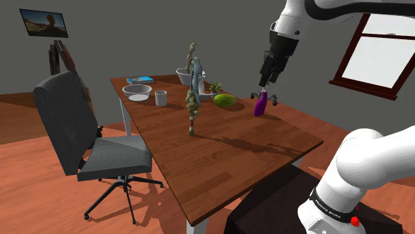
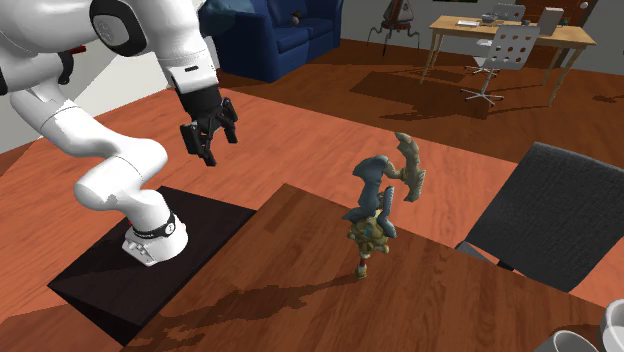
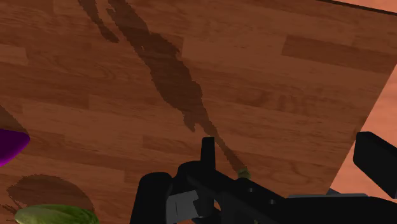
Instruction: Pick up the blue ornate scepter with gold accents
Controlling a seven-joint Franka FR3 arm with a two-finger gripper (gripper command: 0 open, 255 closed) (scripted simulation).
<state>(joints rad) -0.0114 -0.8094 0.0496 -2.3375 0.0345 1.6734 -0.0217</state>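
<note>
1. The all-black two-finger gripper hangs in the air above the brown wooden table. Its fingers stand apart and hold nothing.
2. Nearest in the shoulder view, the white arm rises from its dark box stand at the table's near end.
3. Just below the gripper in the shoulder view stands a glossy purple aubergine-shaped thing. A green oval fruit lies beside it.
4. The blue-grey ornate scepter with dull gold accents stands upright on the table. It is well apart from the gripper, toward the shoulder view's left, and nothing touches it.
5. Farther along the table sit a small white cup, a white bowl, a flat blue book and another white bowl.
6. A grey office chair stands at the table's side, on the shoulder view's left.
7. On the grey walls behind are a red-framed window and a framed picture.
</note>
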